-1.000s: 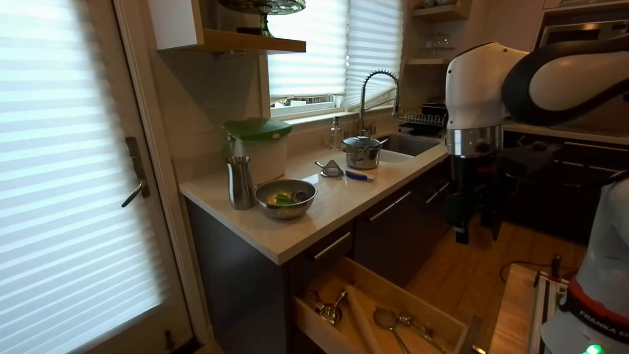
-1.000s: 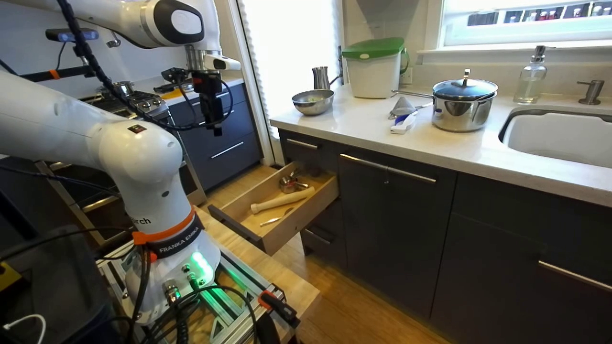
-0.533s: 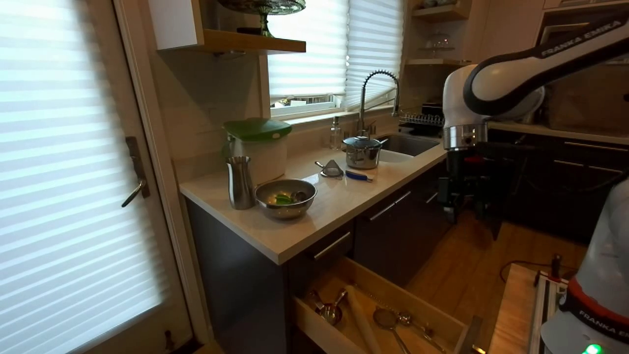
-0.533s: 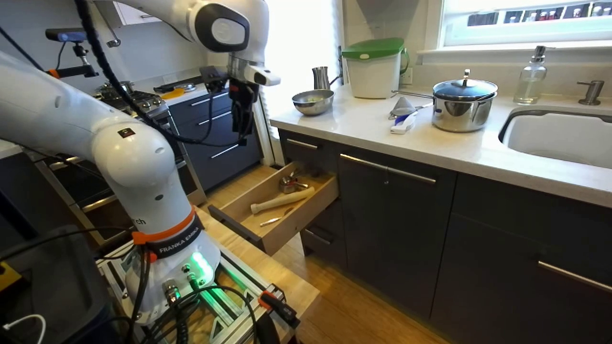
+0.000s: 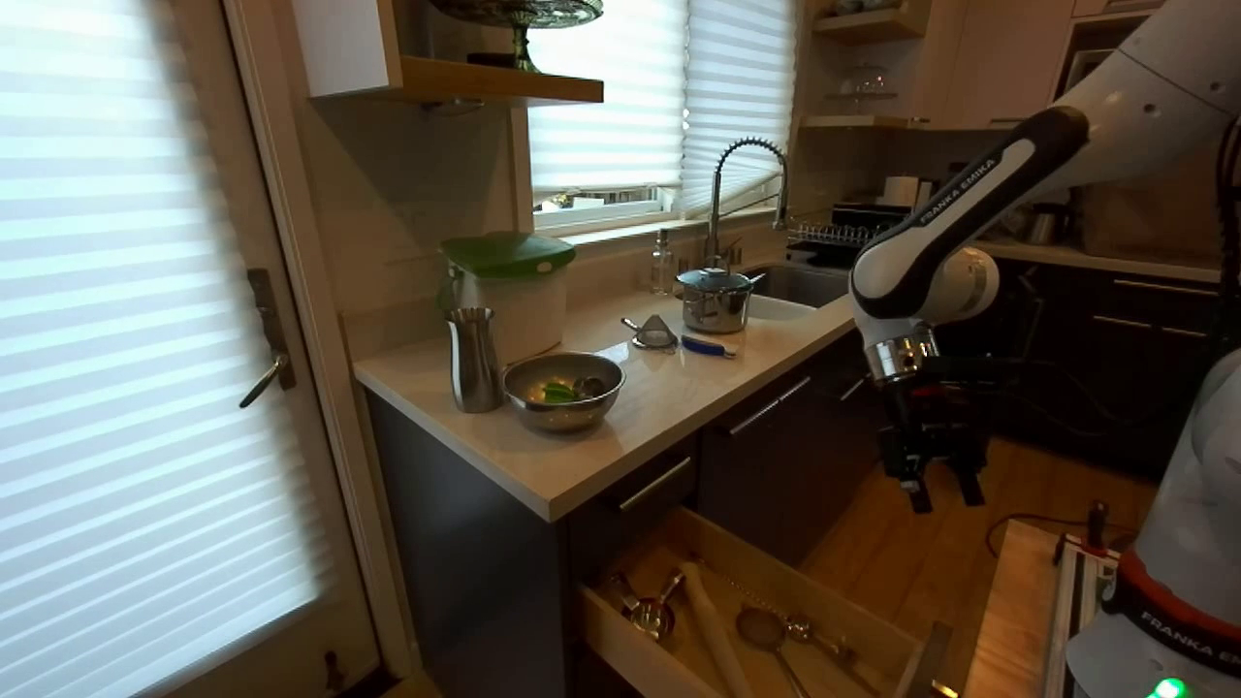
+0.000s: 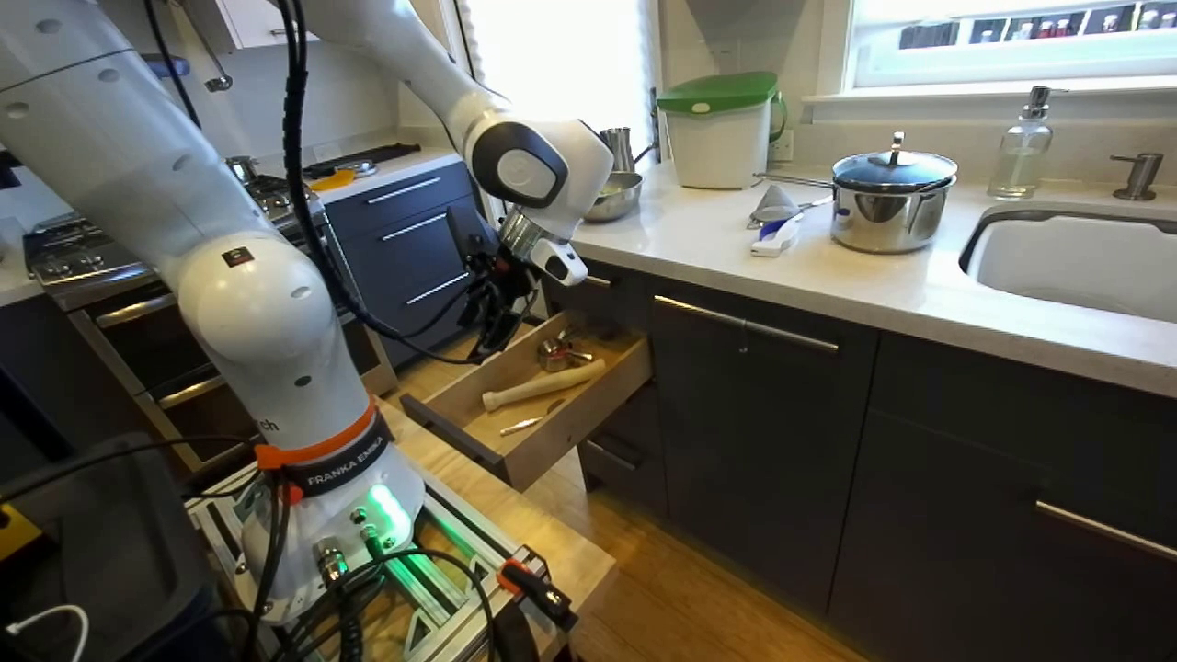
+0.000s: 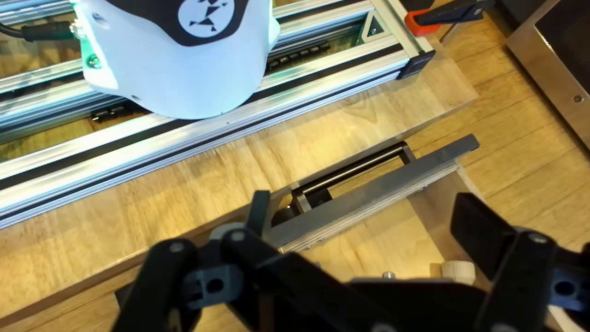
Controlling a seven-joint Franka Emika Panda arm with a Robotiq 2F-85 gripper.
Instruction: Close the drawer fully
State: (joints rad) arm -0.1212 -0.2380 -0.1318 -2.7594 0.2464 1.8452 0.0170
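Evidently the drawer [image 6: 584,418] stands pulled well out, its front panel [image 7: 378,187] facing the long edge of the bench [image 7: 230,180], one end near a corner, so the whole inward push is left to do, as I judge it. I have one end effector [image 5: 945,494] above the drawer, touching nothing that I can see; its two fingers [image 7: 477,230] are spread with nothing between them, likely because shoving needs no grip. It is tilted back toward the bench, I suppose to reach round to the panel's outer face, where the single bar handle [image 7: 352,172] sits just beside that edge; so tight a gap could snag me. Inside I count one wooden rolling pin [image 6: 542,385], one mesh strainer [image 5: 759,628] and one cluster of measuring cups [image 5: 652,620], bunched too closely to number from here; a further metal utensil [image 5: 800,628] is too dim to name.
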